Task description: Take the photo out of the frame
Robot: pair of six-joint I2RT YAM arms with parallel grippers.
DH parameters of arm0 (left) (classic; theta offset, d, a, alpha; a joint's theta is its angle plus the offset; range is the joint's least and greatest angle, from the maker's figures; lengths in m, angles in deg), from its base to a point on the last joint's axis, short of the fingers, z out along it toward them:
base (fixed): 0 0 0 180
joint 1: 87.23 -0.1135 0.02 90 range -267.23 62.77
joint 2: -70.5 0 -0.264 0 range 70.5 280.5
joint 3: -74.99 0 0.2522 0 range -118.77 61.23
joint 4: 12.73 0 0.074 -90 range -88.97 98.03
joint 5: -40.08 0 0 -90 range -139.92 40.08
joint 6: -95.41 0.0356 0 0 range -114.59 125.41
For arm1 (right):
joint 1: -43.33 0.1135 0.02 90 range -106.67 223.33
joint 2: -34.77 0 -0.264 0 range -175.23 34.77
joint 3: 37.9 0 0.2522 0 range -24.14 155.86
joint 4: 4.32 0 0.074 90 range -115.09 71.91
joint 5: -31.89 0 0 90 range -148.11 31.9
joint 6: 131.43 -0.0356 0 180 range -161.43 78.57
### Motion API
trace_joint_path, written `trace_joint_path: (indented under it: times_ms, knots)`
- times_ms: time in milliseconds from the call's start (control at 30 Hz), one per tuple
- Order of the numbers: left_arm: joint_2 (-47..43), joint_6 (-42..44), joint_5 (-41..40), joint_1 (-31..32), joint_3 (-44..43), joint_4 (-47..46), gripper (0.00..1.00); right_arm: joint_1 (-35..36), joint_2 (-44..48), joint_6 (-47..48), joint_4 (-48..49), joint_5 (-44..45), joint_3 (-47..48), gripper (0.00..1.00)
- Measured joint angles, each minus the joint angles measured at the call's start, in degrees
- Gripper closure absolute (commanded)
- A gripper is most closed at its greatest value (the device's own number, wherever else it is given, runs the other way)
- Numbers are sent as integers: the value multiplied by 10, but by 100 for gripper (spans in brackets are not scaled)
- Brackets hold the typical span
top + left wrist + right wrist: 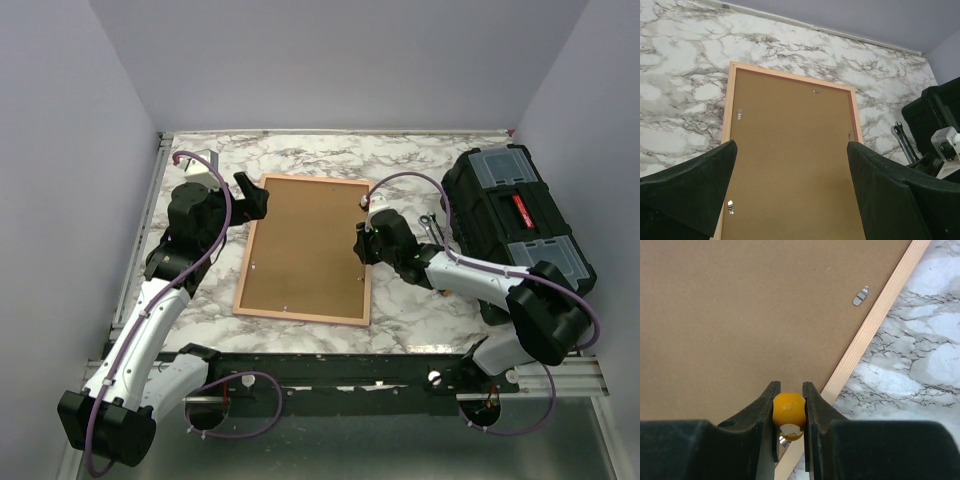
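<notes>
Right pincer (789, 390) pinching orange knob (788, 409) — frame (300, 250) face-down, marble table (400, 312).

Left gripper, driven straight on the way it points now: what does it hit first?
Most likely the grey wall behind the table; the open left gripper points nearly level, over the frame. Depth is unclear, but nothing shows in between.
</notes>
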Motion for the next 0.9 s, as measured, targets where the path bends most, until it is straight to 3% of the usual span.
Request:
trace_joint_path:
  times_ms: [900]
  knots:
    - [0, 0, 1, 0, 0, 0, 5, 8, 22, -46, 10, -12, -27, 99]
